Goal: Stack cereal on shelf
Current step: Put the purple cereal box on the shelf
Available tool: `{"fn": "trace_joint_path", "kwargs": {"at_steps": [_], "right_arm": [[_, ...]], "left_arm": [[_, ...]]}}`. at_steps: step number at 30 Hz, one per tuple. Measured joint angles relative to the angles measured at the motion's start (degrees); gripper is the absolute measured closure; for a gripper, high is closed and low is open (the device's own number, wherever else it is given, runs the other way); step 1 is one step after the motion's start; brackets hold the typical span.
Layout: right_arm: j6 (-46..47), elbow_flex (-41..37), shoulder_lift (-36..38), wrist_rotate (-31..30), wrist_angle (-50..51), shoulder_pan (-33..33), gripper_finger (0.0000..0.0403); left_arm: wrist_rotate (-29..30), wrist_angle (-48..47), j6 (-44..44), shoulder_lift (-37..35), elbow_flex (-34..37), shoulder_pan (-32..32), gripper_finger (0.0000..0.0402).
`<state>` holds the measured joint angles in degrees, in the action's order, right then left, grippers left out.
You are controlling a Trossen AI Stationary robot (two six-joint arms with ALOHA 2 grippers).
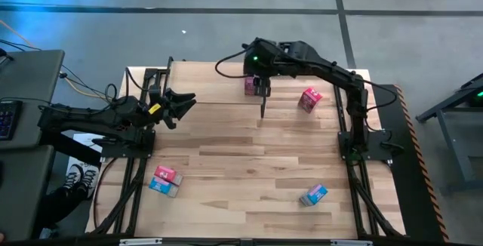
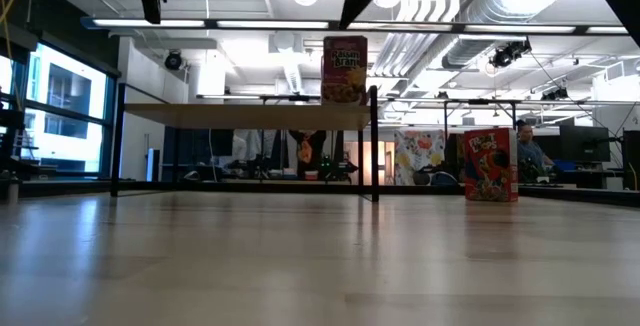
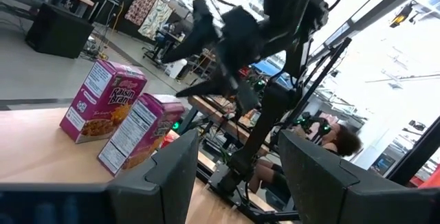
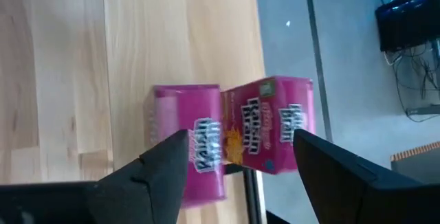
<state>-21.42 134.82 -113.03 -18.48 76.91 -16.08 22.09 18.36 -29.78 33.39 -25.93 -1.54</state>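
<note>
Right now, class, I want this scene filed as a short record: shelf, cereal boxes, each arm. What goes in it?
shelf: far side of the table
on shelf: two pink boxes at its right end
red box: upright on the table, right of the shelf
near-left boxes: pink and blue together
near-right box: blue and pink, alone
right gripper: above the shelf boxes, jaws open, holding nothing
left gripper: over the shelf's left end, jaws open
</note>
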Motion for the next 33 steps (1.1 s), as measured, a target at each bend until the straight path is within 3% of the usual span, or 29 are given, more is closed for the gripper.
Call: {"fn": "trace_joint_path", "kwargs": {"at_steps": [3,9,12,15,19,21,23,29,33], "right_arm": [[2.23,-0.76,1.59,1.26,0.2,-0.02,0.0167],[10.16,-1.13,4.47,11.49,7.38,-0.44,0.0167],[12.73,-1.22,5.86,13.46,10.7,-0.39,0.0181],[14.42,-2.85,7.75,14.55,11.75,0.27,0.0223],[16.78,-11.82,11.93,16.83,8.01,0.87,0.0315],[18.63,-19.57,15.52,18.86,2.78,0.95,0.0368],[21.18,-29.37,19.78,21.63,-5.5,1.3,0.0393],[36.11,-58.88,31.15,23.56,-41.08,3.62,0.0383],[51.69,-72.91,31.96,20.75,-64.72,5.57,0.0399]], "left_arm": [[0.0,-0.47,0.0,-0.02,0.0,0.01,0.0207],[0.0,-0.62,0.0,0.0,0.02,0.01,0.0207],[0.1,-0.58,0.0,-0.01,0.0,0.0,0.0207],[0.18,-0.58,0.0,-0.02,0.0,0.0,0.0207],[0.24,-0.58,0.0,0.0,0.01,0.02,0.0207],[0.24,-0.56,0.0,-0.01,0.0,0.0,0.0207],[0.24,-0.57,0.0,0.0,0.0,0.0,0.0207],[0.24,-0.53,0.0,0.0,0.0,0.02,0.0207],[0.24,-0.53,0.0,-0.01,0.0,0.0,0.0207]]}}
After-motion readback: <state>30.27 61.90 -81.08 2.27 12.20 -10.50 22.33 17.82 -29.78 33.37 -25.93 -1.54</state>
